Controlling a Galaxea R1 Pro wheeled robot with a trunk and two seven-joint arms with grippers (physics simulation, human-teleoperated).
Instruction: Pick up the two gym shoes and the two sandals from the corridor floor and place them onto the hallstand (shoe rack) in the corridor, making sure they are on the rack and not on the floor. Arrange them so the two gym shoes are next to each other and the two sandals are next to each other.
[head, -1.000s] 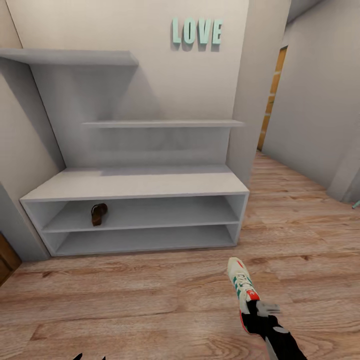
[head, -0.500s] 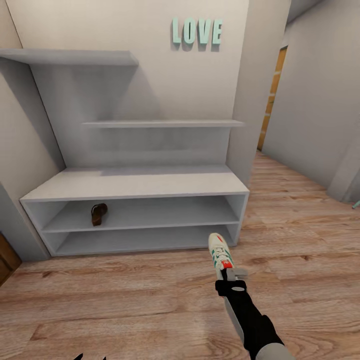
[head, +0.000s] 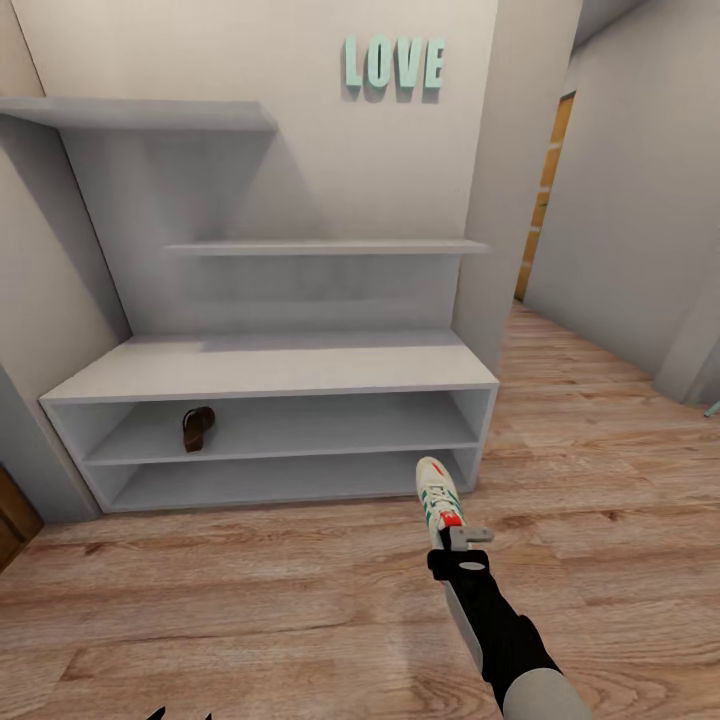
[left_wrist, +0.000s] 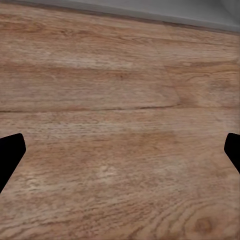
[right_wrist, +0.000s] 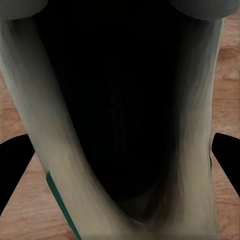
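One white gym shoe (head: 437, 494) with green stripes and a red heel patch hangs just above the corridor floor (head: 250, 600), toe toward the right end of the hallstand (head: 270, 368). My right gripper (head: 462, 541) is shut on its heel. In the right wrist view the shoe's dark opening (right_wrist: 120, 100) sits between the fingers (right_wrist: 14, 165). A dark brown sandal (head: 198, 427) lies on the left of the hallstand's upper open shelf. My left gripper (left_wrist: 120, 155) is open over bare planks, low at my left.
Grey wall shelves (head: 320, 246) step up above the bench, under teal LOVE letters (head: 394, 62). The corridor runs on to the right, past a wall corner (head: 490, 300) toward a wooden door frame (head: 545, 190). Wood floor spreads in front of the rack.
My right arm has carried the gym shoe forward and to the left, from near the picture's lower right to just before the rack's right end. The sandal and the view have not moved.
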